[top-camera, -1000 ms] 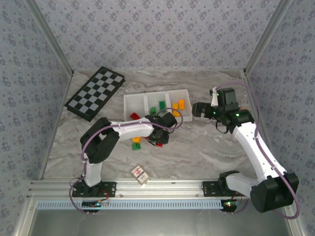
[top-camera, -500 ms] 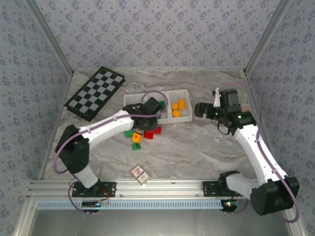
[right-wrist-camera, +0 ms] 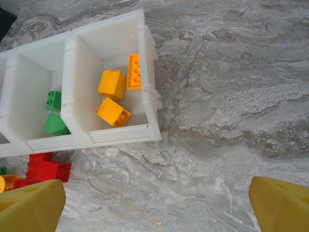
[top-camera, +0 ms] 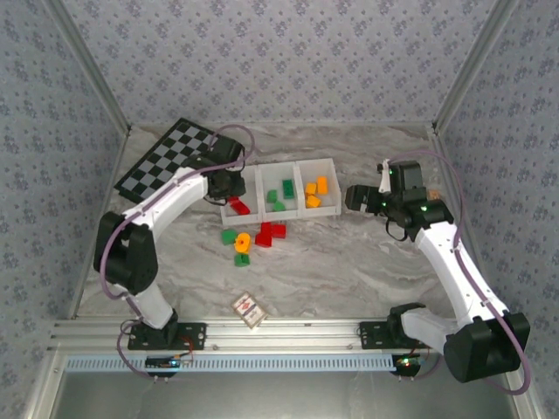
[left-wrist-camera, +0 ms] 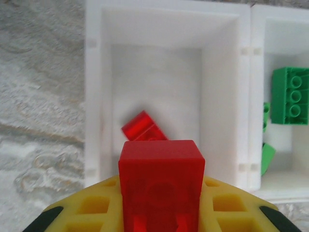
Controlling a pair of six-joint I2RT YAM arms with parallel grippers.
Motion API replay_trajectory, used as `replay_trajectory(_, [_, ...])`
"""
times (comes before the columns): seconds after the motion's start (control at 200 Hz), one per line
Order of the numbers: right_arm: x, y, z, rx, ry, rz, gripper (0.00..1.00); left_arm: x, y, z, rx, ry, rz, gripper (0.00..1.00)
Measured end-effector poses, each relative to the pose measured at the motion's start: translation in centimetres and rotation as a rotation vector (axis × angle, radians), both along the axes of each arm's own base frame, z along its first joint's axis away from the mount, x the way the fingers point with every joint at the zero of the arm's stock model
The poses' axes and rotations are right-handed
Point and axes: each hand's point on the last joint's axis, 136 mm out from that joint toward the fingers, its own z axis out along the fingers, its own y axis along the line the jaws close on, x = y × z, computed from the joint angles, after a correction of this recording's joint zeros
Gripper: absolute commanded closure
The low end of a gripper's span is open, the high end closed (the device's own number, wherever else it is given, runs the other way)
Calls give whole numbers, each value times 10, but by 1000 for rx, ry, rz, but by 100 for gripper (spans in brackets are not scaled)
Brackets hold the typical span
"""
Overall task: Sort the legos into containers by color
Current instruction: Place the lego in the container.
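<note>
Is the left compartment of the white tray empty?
No, a red lego lies on the floor of the left compartment.

A back wall (top-camera: 279,61) at 12 o'clock and side walls (top-camera: 44,175) at 9 and 3 o'clock carry pale grey-blue wallpaper with a small repeating floral print, and they meet at slanted silver metal posts (top-camera: 87,65). The surface (top-camera: 349,271) is grey-white veined marble, evenly lit, with a ribbed aluminium rail (top-camera: 288,333) along its 6 o'clock edge.

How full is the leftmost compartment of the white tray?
Nearly empty: a single red brick lies in the compartment; the left end effector holds a second red brick over it.
</note>
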Motion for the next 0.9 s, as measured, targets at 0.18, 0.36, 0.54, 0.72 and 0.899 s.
replay_trajectory(0.18, [4, 0, 4, 13, -20, 1, 0, 21, -15, -17, -28, 34, -17, 78])
replay_trajectory(0.36, [6, 0, 6, 28, -28, 1, 0, 38, -15, -45, -62, 78, 1, 77])
replay_trajectory(0.54, [6, 0, 7, 39, -30, 5, 0, 51, -16, -58, -94, 91, 15, 64])
replay_trajectory(0.72, [6, -1, 3, 53, -19, 0, 0, 59, -27, -52, -147, 53, -3, 42])
replay_trajectory(0.899, [5, -2, 2, 60, -16, -1, 0, 55, -25, -45, -151, 31, -13, 35])
